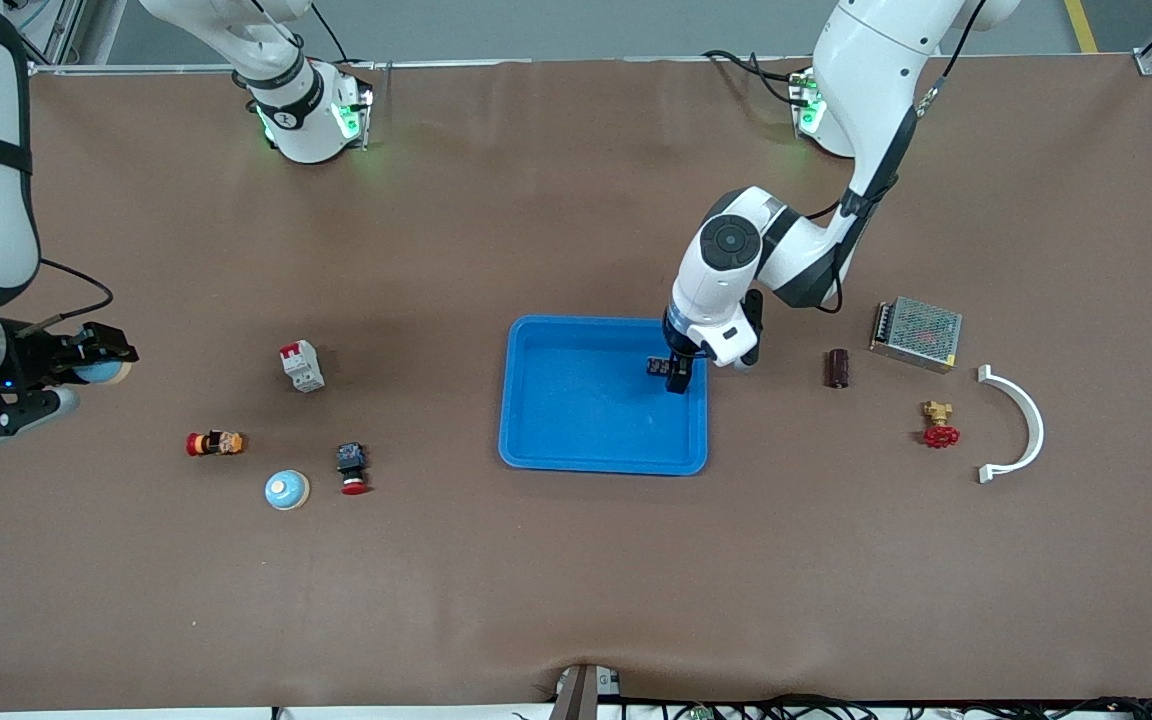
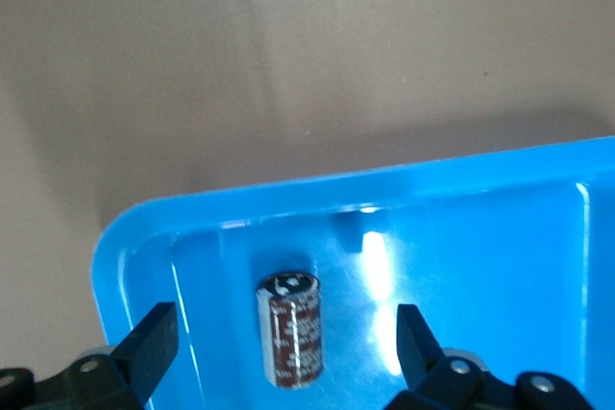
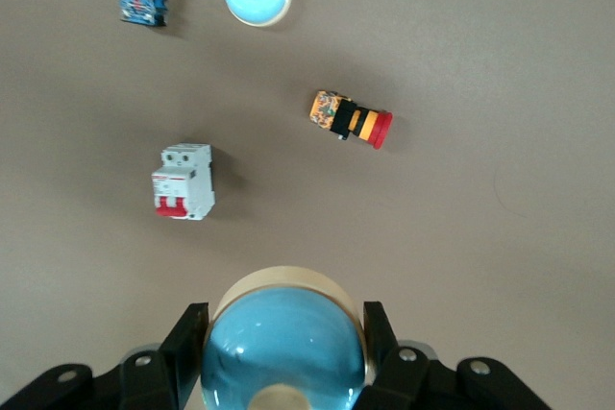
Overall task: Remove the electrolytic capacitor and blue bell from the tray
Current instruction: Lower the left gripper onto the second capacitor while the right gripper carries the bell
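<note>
Right gripper (image 3: 283,352) clamping blue bell (image 3: 283,348), left gripper (image 2: 279,352) wide (over capacitor (image 2: 291,330))

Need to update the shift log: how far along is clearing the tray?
Done: the blue bell is out of the tray, shut in the right gripper above the right arm's end of the table.
In hand: the open left gripper straddles the electrolytic capacitor, which lies in the tray.
Left: gripping and lifting that capacitor out, and setting the bell down.
</note>
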Robot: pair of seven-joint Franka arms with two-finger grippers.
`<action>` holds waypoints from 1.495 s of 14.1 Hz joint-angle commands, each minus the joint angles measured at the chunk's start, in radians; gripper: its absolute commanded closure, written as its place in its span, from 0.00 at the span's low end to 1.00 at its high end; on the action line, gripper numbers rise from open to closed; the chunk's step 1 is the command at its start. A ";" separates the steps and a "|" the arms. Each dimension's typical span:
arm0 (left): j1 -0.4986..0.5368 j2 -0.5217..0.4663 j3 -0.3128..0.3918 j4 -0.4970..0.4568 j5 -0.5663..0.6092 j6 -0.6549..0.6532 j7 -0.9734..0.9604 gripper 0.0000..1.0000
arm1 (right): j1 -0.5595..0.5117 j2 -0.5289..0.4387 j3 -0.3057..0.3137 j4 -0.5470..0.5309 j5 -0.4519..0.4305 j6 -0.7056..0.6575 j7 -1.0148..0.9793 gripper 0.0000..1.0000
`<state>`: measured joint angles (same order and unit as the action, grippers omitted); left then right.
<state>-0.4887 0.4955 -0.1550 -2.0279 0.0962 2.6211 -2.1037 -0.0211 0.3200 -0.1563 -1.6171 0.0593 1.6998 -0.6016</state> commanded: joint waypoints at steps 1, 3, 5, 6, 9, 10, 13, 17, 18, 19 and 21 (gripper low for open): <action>-0.021 0.029 0.008 0.052 0.019 -0.007 -0.068 0.00 | -0.011 -0.130 0.021 -0.226 -0.012 0.134 -0.012 0.38; -0.027 0.044 0.009 0.075 0.019 -0.010 -0.093 0.00 | -0.011 -0.165 0.021 -0.323 -0.012 0.223 -0.010 0.38; -0.039 0.057 0.011 0.080 0.019 -0.012 -0.099 0.00 | -0.011 -0.191 0.021 -0.413 -0.012 0.320 -0.012 0.38; -0.039 0.063 0.011 0.080 0.019 -0.012 -0.099 0.00 | -0.017 -0.199 0.021 -0.455 -0.010 0.361 -0.012 0.38; -0.054 0.095 0.012 0.080 0.028 -0.012 -0.102 0.00 | -0.023 -0.213 0.021 -0.564 -0.012 0.496 -0.012 0.38; -0.056 0.106 0.012 0.080 0.040 -0.012 -0.113 0.00 | -0.023 -0.211 0.021 -0.588 -0.012 0.532 -0.012 0.38; -0.059 0.124 0.012 0.081 0.114 -0.010 -0.171 0.00 | -0.023 -0.205 0.021 -0.622 -0.012 0.584 -0.012 0.38; -0.057 0.126 0.012 0.081 0.134 -0.010 -0.187 0.00 | -0.023 -0.199 0.021 -0.626 -0.010 0.607 -0.012 0.38; -0.057 0.124 0.012 0.081 0.134 -0.010 -0.187 0.00 | -0.023 -0.194 0.021 -0.629 -0.012 0.615 -0.012 0.38; -0.057 0.126 0.012 0.081 0.134 -0.010 -0.187 0.00 | -0.023 -0.188 0.021 -0.642 -0.012 0.635 -0.012 0.38; -0.053 0.124 0.012 0.081 0.135 -0.010 -0.187 0.00 | -0.022 -0.181 0.021 -0.690 -0.012 0.719 -0.010 0.38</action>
<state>-0.5346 0.6122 -0.1510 -1.9601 0.2041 2.6186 -2.2595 -0.0257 0.1564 -0.1495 -2.2403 0.0593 2.3458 -0.6051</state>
